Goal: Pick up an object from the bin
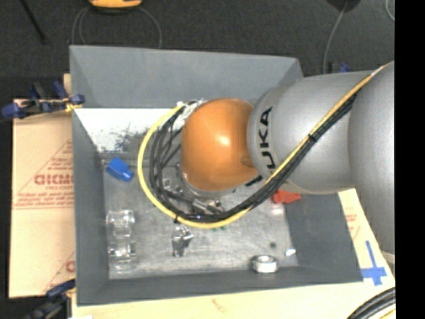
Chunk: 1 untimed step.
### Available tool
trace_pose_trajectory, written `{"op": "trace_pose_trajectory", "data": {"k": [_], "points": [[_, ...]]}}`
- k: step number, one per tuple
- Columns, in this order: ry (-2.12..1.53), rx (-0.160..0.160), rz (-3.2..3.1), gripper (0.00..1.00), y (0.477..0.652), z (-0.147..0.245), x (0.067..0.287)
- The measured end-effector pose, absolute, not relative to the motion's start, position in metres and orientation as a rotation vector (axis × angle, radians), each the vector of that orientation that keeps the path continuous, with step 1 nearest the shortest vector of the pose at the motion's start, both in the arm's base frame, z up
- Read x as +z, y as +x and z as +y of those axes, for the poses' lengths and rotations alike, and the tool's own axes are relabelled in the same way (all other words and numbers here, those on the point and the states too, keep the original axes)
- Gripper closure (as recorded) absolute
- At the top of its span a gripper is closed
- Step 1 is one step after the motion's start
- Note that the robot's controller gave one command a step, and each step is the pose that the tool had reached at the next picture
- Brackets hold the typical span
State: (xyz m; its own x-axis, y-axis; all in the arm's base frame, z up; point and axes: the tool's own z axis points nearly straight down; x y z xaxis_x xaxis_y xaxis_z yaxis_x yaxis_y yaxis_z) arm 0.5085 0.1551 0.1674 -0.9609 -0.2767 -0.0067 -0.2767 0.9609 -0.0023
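Note:
My gripper (180, 240) reaches down below the orange wrist cover to the bin floor, near the front middle. No thing shows in it. A clear plastic piece (121, 239) lies to its left, close to the bin's left wall. A small blue block (119, 169) sits further back on the left. To the right, by the front wall, lies a small white ring (264, 264).
A red thing (286, 197) peeks out from under the arm at the right of the bin. A tiny pale scrap (291, 252) lies near the ring. The arm and its cables cover the bin's middle and back right.

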Motion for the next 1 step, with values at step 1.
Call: {"op": "trace_pose_trajectory", "data": {"k": [1], "points": [[-0.85, -0.004, 3.025, 0.0, 0.5172, 0.0452, 0.1322]]}}
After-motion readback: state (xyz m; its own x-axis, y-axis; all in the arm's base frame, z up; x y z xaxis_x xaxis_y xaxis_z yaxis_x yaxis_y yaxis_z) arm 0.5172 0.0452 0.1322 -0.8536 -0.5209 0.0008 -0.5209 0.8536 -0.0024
